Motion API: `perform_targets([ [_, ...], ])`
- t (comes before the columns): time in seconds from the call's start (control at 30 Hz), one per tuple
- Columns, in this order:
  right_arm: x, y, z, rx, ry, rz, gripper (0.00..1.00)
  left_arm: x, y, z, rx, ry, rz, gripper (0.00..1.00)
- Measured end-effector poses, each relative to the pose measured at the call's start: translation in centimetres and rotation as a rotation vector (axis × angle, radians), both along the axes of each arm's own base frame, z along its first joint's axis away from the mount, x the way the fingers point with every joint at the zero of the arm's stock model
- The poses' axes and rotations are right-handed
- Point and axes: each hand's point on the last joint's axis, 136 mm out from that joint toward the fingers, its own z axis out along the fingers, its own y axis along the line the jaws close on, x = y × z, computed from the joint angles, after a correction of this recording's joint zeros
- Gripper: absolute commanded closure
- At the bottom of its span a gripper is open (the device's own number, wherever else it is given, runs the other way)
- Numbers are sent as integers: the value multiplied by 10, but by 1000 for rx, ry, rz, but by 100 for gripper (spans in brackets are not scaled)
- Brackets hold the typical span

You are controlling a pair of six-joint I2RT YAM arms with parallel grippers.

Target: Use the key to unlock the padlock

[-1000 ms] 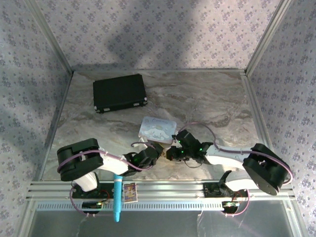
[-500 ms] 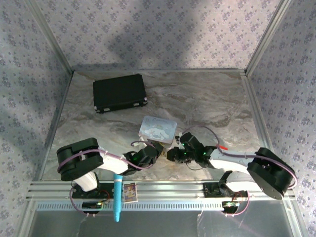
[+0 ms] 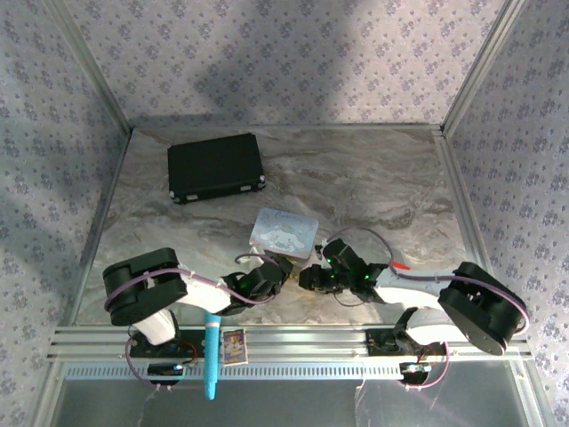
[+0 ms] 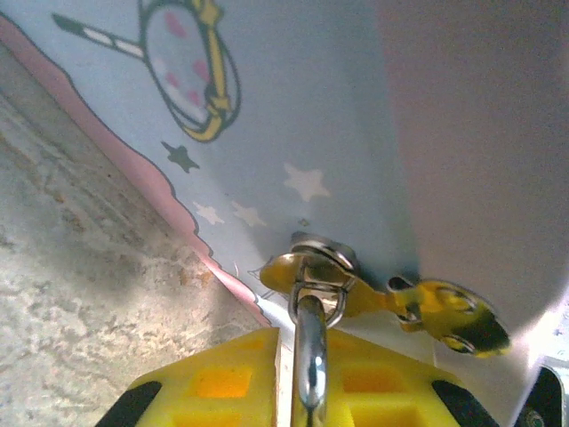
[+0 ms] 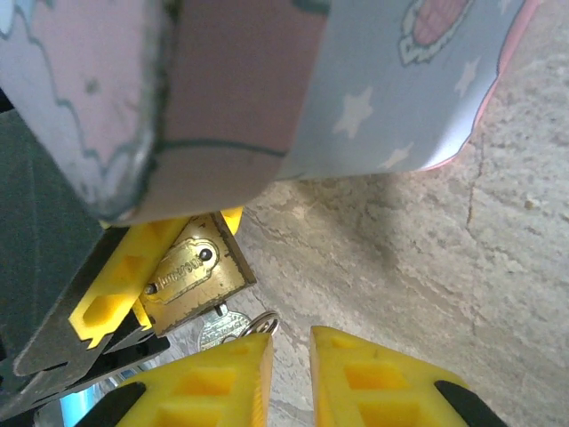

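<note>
Two arms meet low over the tabletop (image 3: 373, 178) in the top view. The left pincer (image 3: 282, 269) and the right pincer (image 3: 308, 277) are almost nose to nose, with the pastel tin (image 3: 284, 233) just at their 12 o'clock. You have them crowded there, I judge, because the work is at the tin's near edge. A black case (image 3: 216, 166) lies well off at the tin's 10 o'clock, clear of it all.

From the left wrist, the padlock (image 4: 308, 369) shows as its bright shackle. It rises toward 12 o'clock from between the yellow pads and passes through the ring of the tin's gold hasp (image 4: 427, 307). Your left pincer is closed on the padlock, which looks meant to steady it against the tin while the other arm works.

From the right wrist, the padlock's brass body sits at 10 o'clock from your right pincer's tips. It is pressed against a yellow finger of the left one, under the tin's corner. The key (image 5: 222, 331) sits at the padlock's lower edge with a small ring, just beside your fingertip at 9 o'clock. You cannot tell whether its blade is seated in the keyhole. Your right pincer stands a narrow slit open with nothing between the pads, so by my reading the key is yet to be gripped and turned.
</note>
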Motion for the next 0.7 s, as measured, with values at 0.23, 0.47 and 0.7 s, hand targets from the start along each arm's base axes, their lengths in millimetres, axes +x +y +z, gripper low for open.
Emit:
perform_targets([
  [0.23, 4, -1, 2, 12, 3, -11, 80, 2, -1, 1, -3, -8, 5, 100],
  [0.47, 8, 1, -5, 24, 36, -16, 81, 4, -3, 0, 20, -33, -3, 100],
  [0.7, 10, -5, -3, 87, 51, -68, 76, 6, -1, 3, -5, -37, 18, 100],
])
